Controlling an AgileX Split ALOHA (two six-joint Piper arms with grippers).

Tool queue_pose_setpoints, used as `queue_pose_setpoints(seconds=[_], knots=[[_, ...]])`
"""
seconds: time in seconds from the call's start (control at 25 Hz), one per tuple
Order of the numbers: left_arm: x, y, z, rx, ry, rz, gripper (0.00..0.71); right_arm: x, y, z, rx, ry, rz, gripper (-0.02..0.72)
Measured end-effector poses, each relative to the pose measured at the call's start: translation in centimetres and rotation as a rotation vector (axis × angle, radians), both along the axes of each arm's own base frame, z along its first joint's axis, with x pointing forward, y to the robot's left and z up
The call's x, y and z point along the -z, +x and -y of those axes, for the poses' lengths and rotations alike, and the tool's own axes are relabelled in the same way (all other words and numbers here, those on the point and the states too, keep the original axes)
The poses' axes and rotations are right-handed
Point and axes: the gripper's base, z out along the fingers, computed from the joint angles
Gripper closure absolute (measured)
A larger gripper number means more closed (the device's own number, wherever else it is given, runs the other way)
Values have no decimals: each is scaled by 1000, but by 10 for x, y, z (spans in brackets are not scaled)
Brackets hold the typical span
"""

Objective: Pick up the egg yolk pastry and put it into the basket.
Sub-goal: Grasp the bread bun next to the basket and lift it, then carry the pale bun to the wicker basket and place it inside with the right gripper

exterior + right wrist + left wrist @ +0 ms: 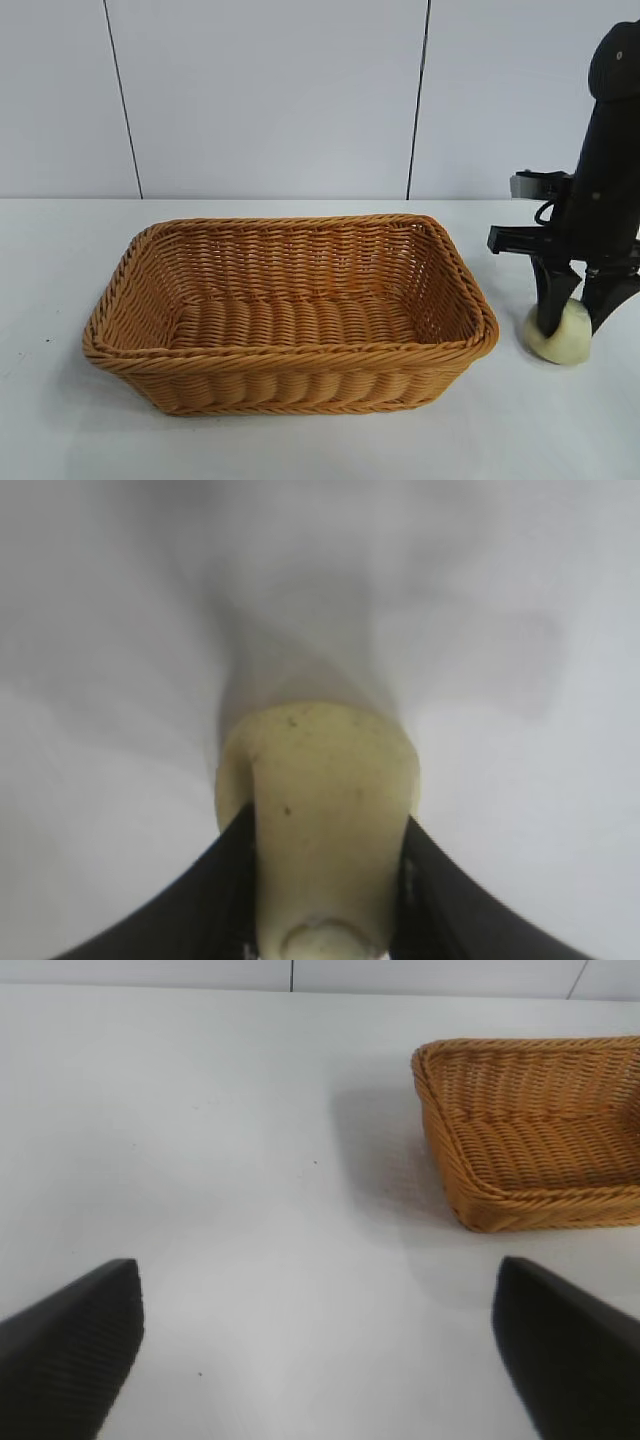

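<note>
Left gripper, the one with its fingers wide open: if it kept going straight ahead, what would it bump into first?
Probably the bare table. The left gripper points slightly downward, and the basket sits off to one side of its line.

The right arm is a matte black, column-like limb with a rounded black cap at its top, a small grey-silver bracket jutting from its side and a thin black cable looping beside that bracket. Its right hand (pixel 574 318) is black too, ending in two tapered black fingers (pixel 550 295) below a flat black crossbar. The left hand (pixel 320 1345) shows two broad black fingers (pixel 75 1345) with finely ribbed inner faces.
</note>
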Motion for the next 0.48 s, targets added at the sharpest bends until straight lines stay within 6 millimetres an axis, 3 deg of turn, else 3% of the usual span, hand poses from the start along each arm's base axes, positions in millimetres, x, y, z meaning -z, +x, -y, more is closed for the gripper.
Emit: queue_pose_setpoints(seconds=[0.32, 0.48], knots=[[0, 0, 0, 0, 0, 1, 14, -94, 3, -1, -34, 18, 146, 472], [0, 0, 0, 0, 0, 1, 14, -125, 6, -2, -43, 26, 215, 472]])
